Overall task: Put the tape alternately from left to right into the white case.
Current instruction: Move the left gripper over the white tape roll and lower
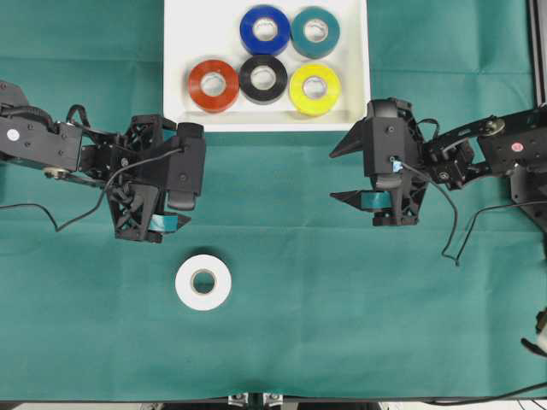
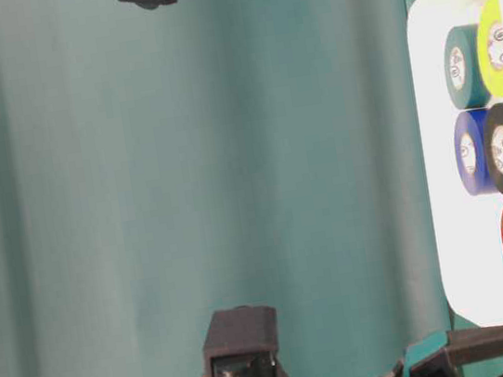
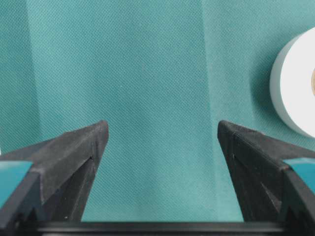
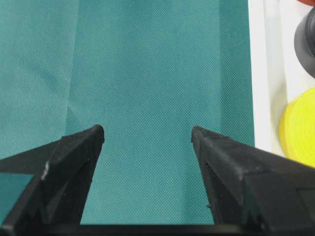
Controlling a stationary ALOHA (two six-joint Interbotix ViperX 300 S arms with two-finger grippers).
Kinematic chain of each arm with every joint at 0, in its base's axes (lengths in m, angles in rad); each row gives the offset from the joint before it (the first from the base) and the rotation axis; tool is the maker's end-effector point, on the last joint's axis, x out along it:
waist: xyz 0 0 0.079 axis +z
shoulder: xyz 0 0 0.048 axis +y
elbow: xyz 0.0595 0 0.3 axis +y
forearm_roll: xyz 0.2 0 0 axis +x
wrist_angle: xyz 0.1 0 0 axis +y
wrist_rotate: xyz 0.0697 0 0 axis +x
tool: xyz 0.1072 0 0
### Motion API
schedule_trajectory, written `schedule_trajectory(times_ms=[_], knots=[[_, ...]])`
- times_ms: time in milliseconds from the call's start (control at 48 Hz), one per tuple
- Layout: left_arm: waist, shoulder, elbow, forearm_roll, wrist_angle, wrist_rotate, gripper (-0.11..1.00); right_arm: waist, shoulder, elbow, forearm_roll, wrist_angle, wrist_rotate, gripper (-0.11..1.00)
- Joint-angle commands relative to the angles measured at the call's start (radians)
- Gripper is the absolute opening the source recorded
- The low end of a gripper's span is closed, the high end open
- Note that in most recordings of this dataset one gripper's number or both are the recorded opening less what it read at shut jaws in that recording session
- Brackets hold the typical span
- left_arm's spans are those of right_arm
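My worry is the last roll: the white tape (image 1: 203, 282) lies alone on the green tabletop (image 1: 342, 325), just on the near side of my left hand (image 1: 175, 212), which hangs released and empty. If I drop without shifting toward the roll, my fingers land on bare cloth. The right hand (image 1: 349, 173), also released, sits beside the white case (image 1: 175, 51) and could clip its rim. The case's only free slot, far left, is tight. The left wrist view crops the roll, probably untouched.
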Motion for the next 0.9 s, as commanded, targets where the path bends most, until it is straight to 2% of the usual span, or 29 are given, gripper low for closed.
schedule_trajectory(times_ms=[0, 167, 334, 688, 876], knots=[[-0.006, -0.021, -0.014, -0.002, -0.006, -0.017, 0.72, 0.003, -0.018, -0.009, -0.002, -0.006, 0.000, 0.79], [-0.021, -0.021, -0.018, -0.003, -0.006, -0.035, 0.72, 0.003, -0.018, -0.009, -0.002, -0.006, 0.000, 0.79], [-0.071, -0.018, -0.038, -0.002, -0.006, -0.060, 0.72, 0.003, -0.018, -0.011, -0.002, -0.006, -0.002, 0.79], [-0.172, 0.034, -0.080, -0.002, -0.006, -0.261, 0.72, 0.003, -0.018, -0.009, -0.002, -0.002, -0.005, 0.79], [-0.193, 0.081, -0.117, -0.002, -0.006, -0.302, 0.72, 0.003, -0.018, -0.009, -0.002, -0.002, -0.005, 0.79]])
